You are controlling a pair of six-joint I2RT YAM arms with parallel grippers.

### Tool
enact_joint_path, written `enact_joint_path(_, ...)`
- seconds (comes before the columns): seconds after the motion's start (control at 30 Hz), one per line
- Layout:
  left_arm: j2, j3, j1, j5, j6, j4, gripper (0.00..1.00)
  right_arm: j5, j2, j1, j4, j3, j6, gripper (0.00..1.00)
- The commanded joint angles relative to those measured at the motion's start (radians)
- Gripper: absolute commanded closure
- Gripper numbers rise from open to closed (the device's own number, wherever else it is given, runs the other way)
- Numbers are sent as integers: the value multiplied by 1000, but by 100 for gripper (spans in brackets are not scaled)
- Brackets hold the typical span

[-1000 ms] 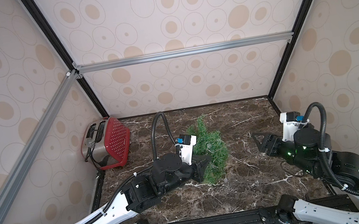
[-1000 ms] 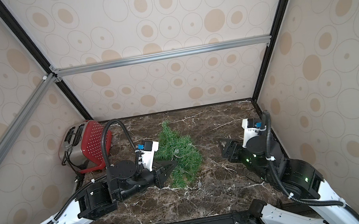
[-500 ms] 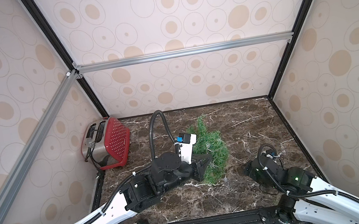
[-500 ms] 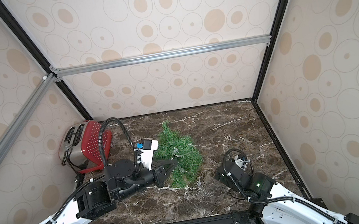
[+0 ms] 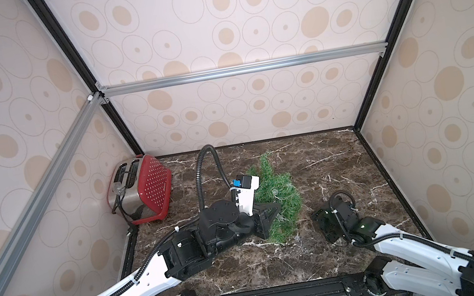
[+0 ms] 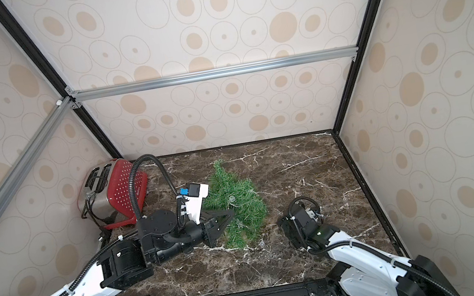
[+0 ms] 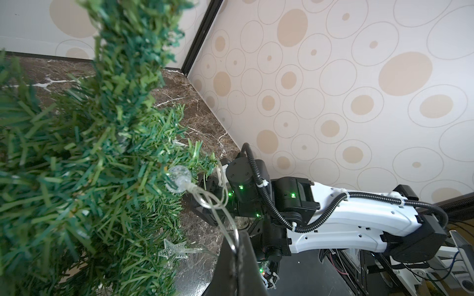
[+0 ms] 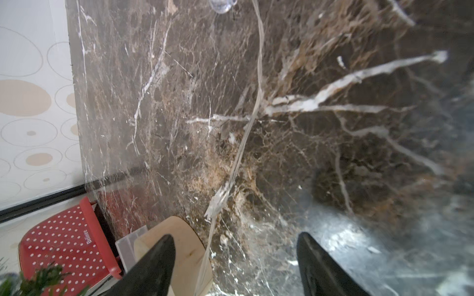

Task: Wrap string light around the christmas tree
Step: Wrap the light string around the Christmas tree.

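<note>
At 5 o'clock, nearest: black right gripper (image 8: 234,238), fingers spread wide, gripping nothing, low over the dark brown, white-veined marble tabletop (image 5: 344,164). Beneath it, on the marble: string light (image 8: 256,102) of thin silvery wire and clear globe bulbs, trailing past a round tan base (image 8: 179,243). In from 7 o'clock: black left gripper (image 5: 274,209), pinched together on that wire, against the lower branches. At centre: small bristly green christmas tree (image 5: 278,193), bulbs among its needles. Farthest, at 10 o'clock: red white-dotted toaster (image 5: 152,191).
</note>
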Motion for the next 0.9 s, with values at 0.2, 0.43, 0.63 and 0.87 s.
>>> enact_joint_path(0.2, -7, 46, -11, -5, -19, -13, 100, -36, 226, -72, 225, 4, 38, 39)
enact_joint_path(0.43, -24, 40, -11, -17, -23, -28, 100, -44, 372, -147, 429, -25, 25, 68)
enact_joint_path(0.63, -46, 29, -11, -41, -19, -53, 100, 3, 249, -188, 383, -16, -104, 100)
enact_joint_path(0.87, -60, -7, -11, -92, -3, -68, 100, 172, -175, -182, -88, 193, -404, 100)
